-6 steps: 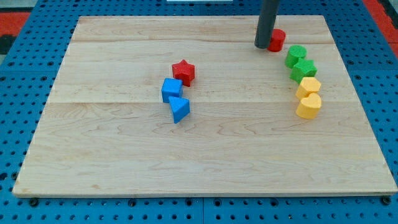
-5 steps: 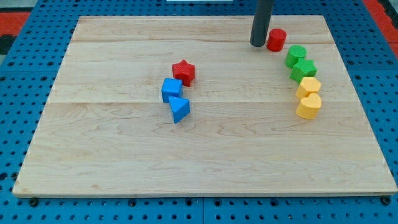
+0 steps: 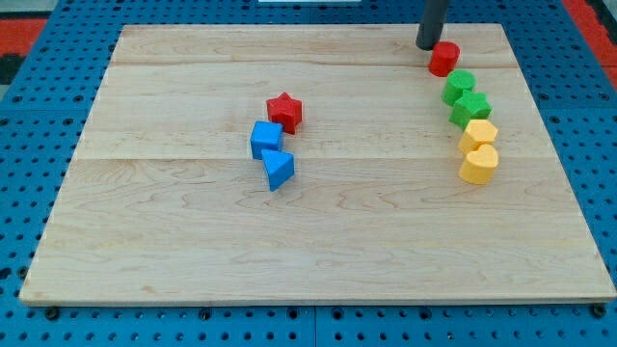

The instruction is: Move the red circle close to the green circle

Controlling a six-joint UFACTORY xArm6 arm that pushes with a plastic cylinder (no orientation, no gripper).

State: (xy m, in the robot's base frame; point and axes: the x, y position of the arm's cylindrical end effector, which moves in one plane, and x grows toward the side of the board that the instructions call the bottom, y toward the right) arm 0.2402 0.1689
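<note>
The red circle (image 3: pixel 443 59) lies near the board's top right, just above and to the left of the green circle (image 3: pixel 459 86), with a slim gap or light touch between them. My tip (image 3: pixel 428 45) stands right at the red circle's upper left edge, the rod rising out of the view's top. A second green block (image 3: pixel 471 107), star-like, sits right under the green circle.
Two yellow blocks (image 3: pixel 478 133) (image 3: pixel 478 164) continue the column below the green ones. A red star (image 3: pixel 284 111), a blue cube (image 3: pixel 265 139) and a blue triangle-like block (image 3: pixel 279 169) cluster left of centre. The wooden board (image 3: pixel 308 270) lies on a blue pegboard.
My tip moved from the red circle's left side up and right to its upper left. The red circle slid a little right, closer to the green circle.
</note>
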